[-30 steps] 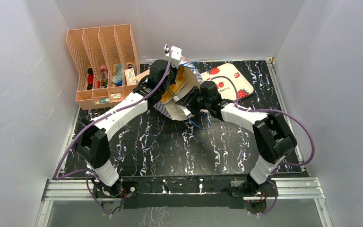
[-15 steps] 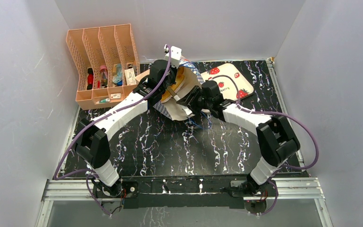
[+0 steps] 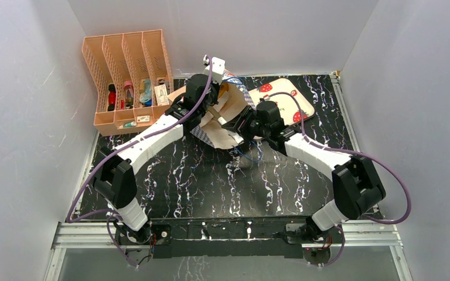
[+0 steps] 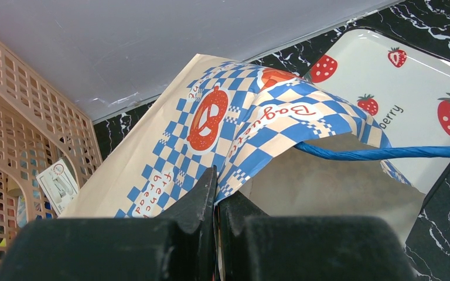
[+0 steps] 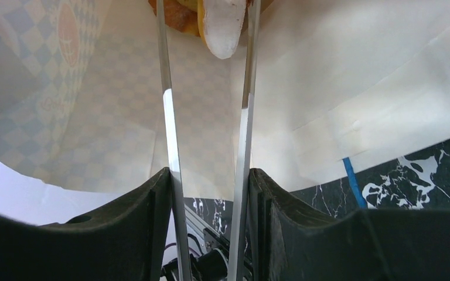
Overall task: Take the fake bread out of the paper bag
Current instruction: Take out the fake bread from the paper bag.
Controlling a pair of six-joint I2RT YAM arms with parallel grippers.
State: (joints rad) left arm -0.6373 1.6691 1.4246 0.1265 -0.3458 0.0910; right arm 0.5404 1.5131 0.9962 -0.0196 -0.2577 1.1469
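The paper bag (image 3: 225, 126) lies tilted at the back of the table, its checkered band (image 4: 252, 117) and blue cord handle (image 4: 387, 153) close in the left wrist view. My left gripper (image 4: 215, 175) is shut on the bag's rim, holding the mouth open. My right gripper (image 5: 210, 175) is shut on a pair of metal tongs (image 5: 168, 117) that reach into the bag's white inside (image 5: 340, 64). At the tongs' tips sits a piece of fake bread (image 5: 179, 14), orange-brown with a pale end, mostly cut off by the frame's top. Whether the tongs grip it I cannot tell.
A peach file rack (image 3: 126, 70) holding small items stands just left of the bag. A white strawberry tray (image 3: 287, 93) lies behind and to the right of it. Both arms cross the black marbled table (image 3: 211, 181) toward the bag.
The right arm has swung its elbow out to the right and its wrist has shifted right at the bag's mouth. The left gripper keeps its hold on the rim.
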